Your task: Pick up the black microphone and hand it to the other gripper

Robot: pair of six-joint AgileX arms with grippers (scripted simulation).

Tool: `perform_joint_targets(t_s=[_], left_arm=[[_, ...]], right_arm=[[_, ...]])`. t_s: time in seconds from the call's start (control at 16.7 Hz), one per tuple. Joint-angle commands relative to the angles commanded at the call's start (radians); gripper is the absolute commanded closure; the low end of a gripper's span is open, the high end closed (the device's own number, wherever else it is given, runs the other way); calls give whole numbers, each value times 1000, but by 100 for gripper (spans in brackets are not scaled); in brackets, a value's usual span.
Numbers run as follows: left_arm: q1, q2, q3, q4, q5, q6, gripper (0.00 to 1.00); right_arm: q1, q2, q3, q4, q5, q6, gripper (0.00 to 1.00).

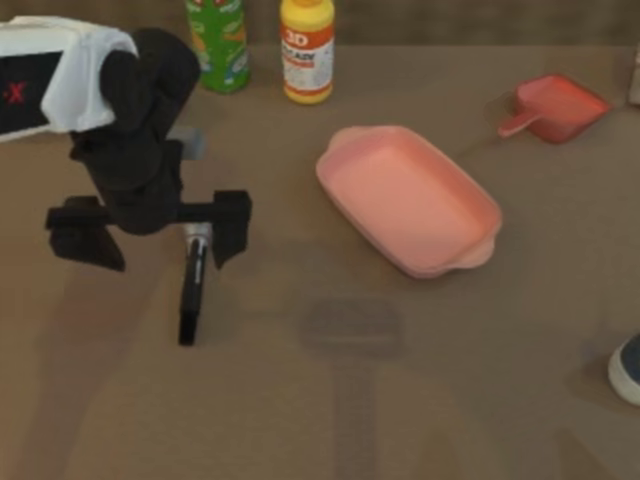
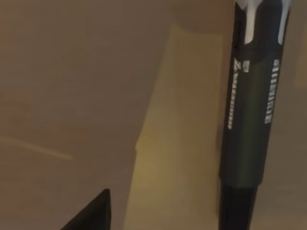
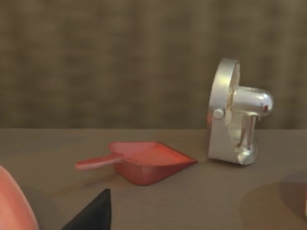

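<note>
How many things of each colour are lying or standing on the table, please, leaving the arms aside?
Black: 1, microphone
Pink or red: 2, baking dish, scoop
Green: 1, bottle
Yellow: 1, bottle
Silver: 1, small fan
Total: 6; a dark object at the right edge is uncounted.

We are working under soft, dim, warm light falling from above. Our left claw (image 1: 150, 228) is casting a faint shadow down the brown bench (image 1: 300, 400), and a square grey shadow is lying near the bench's middle. The shiny silver metal fan (image 3: 235, 115) is throwing bright highlights in the right wrist view. The slim black microphone (image 2: 249, 120) is showing soft at its edges, close to the left wrist camera.
</note>
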Motion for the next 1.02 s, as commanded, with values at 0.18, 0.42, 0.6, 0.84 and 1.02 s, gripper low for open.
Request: perform_joint_targets(t_s=[0.18, 0.42, 0.6, 0.84, 1.02], left_arm=[[-3, 72, -46, 127, 0, -1, 0], [-6, 165, -109, 283, 1, -3, 0], [-6, 179, -118, 301, 1, -3, 0], [-6, 179, -118, 301, 1, -3, 15], [-6, 179, -118, 301, 1, -3, 38]], right_arm=[[0, 0, 0, 0, 0, 0, 0], [0, 0, 0, 0, 0, 0, 0], [0, 0, 0, 0, 0, 0, 0], [0, 0, 0, 0, 0, 0, 0], [0, 0, 0, 0, 0, 0, 0]])
